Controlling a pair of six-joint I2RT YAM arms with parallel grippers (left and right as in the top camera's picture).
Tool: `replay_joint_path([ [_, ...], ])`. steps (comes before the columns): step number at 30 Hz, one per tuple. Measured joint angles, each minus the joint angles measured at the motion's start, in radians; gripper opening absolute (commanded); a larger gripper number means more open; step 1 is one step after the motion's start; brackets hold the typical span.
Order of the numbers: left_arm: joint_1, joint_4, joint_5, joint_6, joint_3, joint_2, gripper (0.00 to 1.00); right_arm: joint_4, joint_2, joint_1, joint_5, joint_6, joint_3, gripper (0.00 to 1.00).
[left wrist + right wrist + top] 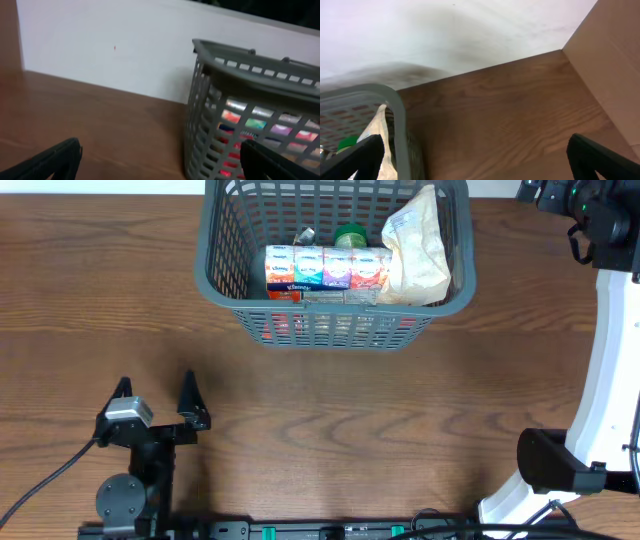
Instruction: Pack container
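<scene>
While the overhead view looks straight down into the basket (330, 330), the two wrist views only catch it from the side. The basket stands at the far edge of the worktop (400, 420), about in the middle. From above you can see what is in it: a row of tissue packs (327, 268) along the near wall, a green lid (350, 235) behind them, and a pale bag (415, 255) leaning in the right end. The left gripper (155, 383) sits by the near edge, left of the middle and well apart from the basket. Its two fingers (55, 160) are spread wide with nothing between them. Its own view shows the basket's left end from low down, and the packs are only bright colours behind the holes. The right gripper (476, 142) is spread wide too and holds nothing. Its view shows the basket's right end, with the bag and a bit of the green lid, and the worktop running to a white wall (470, 30). From above, that arm's dark wrist shows at the far right corner, and its white and black links down the right edge.
</scene>
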Motion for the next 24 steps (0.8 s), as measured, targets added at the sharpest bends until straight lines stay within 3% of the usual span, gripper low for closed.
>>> replay_joint_path([
  [16, 0.000, 0.003, 0.000, -0.003, -0.098, -0.031, 0.98, 0.000, 0.000, 0.000, 0.000, 0.000, 0.000, 0.99],
  [24, 0.000, -0.090, 0.000, -0.003, -0.146, -0.031, 0.98, 0.000, 0.000, 0.000, 0.000, 0.000, 0.000, 0.99],
])
